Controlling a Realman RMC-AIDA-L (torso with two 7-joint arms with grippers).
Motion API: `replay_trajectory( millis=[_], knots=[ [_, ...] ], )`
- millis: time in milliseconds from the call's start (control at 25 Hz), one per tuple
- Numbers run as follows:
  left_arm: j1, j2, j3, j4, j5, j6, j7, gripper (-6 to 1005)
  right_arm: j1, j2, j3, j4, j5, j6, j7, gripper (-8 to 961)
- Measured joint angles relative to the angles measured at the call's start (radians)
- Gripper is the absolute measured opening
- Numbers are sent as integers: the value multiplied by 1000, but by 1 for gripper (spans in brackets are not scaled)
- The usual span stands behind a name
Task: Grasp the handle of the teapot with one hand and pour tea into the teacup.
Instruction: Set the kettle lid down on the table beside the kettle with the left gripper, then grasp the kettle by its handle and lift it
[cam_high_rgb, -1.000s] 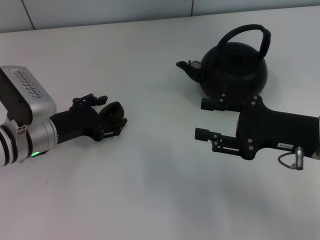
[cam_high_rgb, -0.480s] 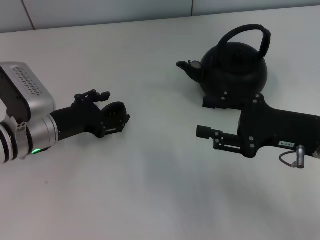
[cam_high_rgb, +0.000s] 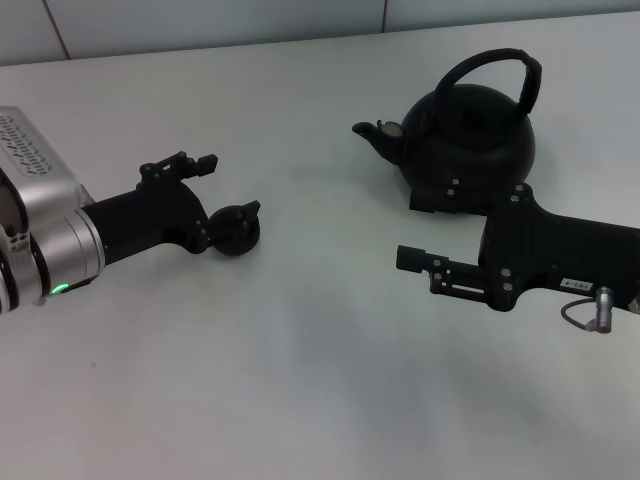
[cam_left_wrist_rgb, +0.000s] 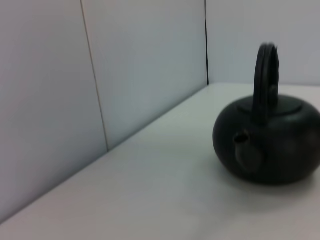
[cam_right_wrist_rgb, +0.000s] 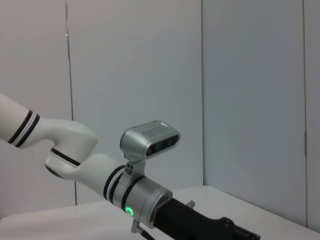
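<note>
On the pale tabletop (cam_high_rgb: 320, 380), far right side, stands the large round matte-black teapot (cam_high_rgb: 478, 140), upright, its thick black arched handle (cam_high_rgb: 500, 68) rising over the lid and joined at both sides. The short spout (cam_high_rgb: 375, 133) points toward the robot's left, so the pot's long axis runs left to right across the head view, and the handle arch lies along that same line; the left wrist view looks at the spout nearly end-on with the arch edge-on. The tiny round dark handleless teacup (cam_high_rgb: 233, 229) sits well apart to the left, roughly in the direction the spout points. The left claw (cam_high_rgb: 222, 196) is at the cup, one finger above and behind it, the cup standing on the table beneath the nearer finger; the claw is open and does not grip the cup. The right claw (cam_high_rgb: 413, 233) is held raised in front of the teapot, fingers spread apart and holding nothing, one finger overlapping the pot in the head view, the other out over bare surface. Judgement: the step in hand is raising the open left claw from the cup. The right claw is already about at handle height; it likely needs to move across to the handle and straddle the arch near its crown, across its thickness, closing firmly so the pot does not swing. The pour would then tip spout-down toward the cup.
</note>
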Motion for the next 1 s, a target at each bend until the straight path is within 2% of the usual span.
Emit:
replay_trajectory(
  millis=[680,880,920,1000],
  knots=[
    [15,2,-2,17,-21,24,1,809,-1,2,22,0,0,33,0,613],
    [28,3,-37,22,-23,80,8,808,-5,7,60,13,11,78,4,613],
    [48,4,-75,36,-23,142,10,808,-5,8,75,19,13,86,5,613],
    [55,6,-91,41,-23,171,10,808,-3,9,112,43,27,107,6,613]
  ],
)
